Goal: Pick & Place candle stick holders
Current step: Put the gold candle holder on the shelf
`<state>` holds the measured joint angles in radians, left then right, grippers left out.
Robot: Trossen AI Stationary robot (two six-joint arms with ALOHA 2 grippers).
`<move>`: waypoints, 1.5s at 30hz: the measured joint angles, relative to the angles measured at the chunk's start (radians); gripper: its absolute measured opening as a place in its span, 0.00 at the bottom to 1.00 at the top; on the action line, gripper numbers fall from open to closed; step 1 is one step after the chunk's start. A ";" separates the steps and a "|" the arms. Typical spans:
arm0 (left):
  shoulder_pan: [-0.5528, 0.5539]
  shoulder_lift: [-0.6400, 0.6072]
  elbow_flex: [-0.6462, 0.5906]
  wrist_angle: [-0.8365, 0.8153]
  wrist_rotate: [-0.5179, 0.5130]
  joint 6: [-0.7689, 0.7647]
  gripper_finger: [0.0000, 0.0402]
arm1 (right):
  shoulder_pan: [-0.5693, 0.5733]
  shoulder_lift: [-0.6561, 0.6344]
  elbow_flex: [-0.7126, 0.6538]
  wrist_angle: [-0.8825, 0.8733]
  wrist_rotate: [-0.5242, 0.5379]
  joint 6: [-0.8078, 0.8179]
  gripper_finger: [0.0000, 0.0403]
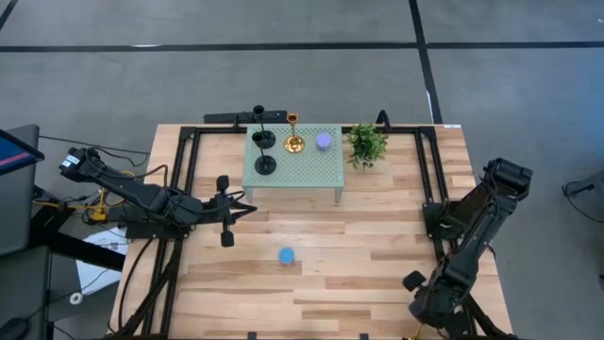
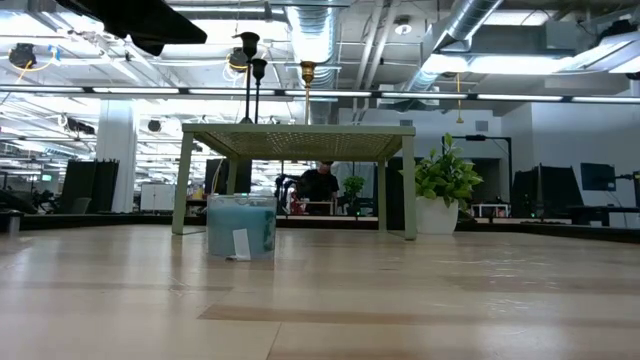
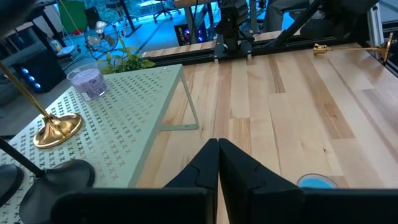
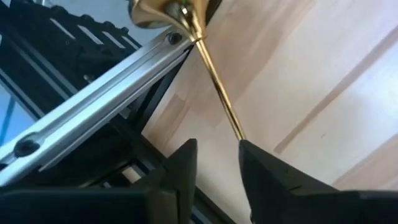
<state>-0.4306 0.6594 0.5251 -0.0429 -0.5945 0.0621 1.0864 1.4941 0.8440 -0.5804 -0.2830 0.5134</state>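
Two black candle stick holders (image 1: 260, 138) (image 1: 266, 162) and one gold holder (image 1: 293, 142) stand upright on their round bases on a small green perforated table (image 1: 316, 175). The second gold holder (image 4: 211, 68) lies on its side on the wood near the table's near right corner; it also shows in the left wrist view (image 3: 351, 48). My right gripper (image 4: 216, 162) is open at the free end of its stem. My left gripper (image 3: 218, 163) is shut and empty, just in front of the green table's left part (image 1: 243, 208). My right gripper has its fingers on either side of the free end of the lying gold holder's stem (image 4: 235, 127). The stem's end reaches the inner side of one finger (image 4: 255, 162). I cannot tell whether it touches.
A purple candle jar (image 1: 324, 141) stands on the green table and a potted plant (image 1: 366, 144) beside it on the right. A blue candle jar (image 1: 285, 255) stands mid-table. Black frame rails (image 4: 93, 99) run along the table's sides, close to the lying holder.
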 joint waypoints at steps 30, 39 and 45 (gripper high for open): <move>0.000 0.000 0.000 0.000 0.000 0.000 0.03 | 0.046 -0.001 -0.178 0.219 0.124 0.093 0.07; 0.000 0.000 0.000 0.000 0.000 0.000 0.03 | 0.019 -0.001 -0.151 0.100 0.087 0.104 0.04; 0.000 0.000 0.000 0.000 0.000 0.000 0.03 | -0.034 0.000 -0.040 -0.229 0.195 0.012 0.03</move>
<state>-0.4308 0.6594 0.5251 -0.0429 -0.5949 0.0624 1.0527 1.4940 0.8043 -0.8099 -0.0876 0.5256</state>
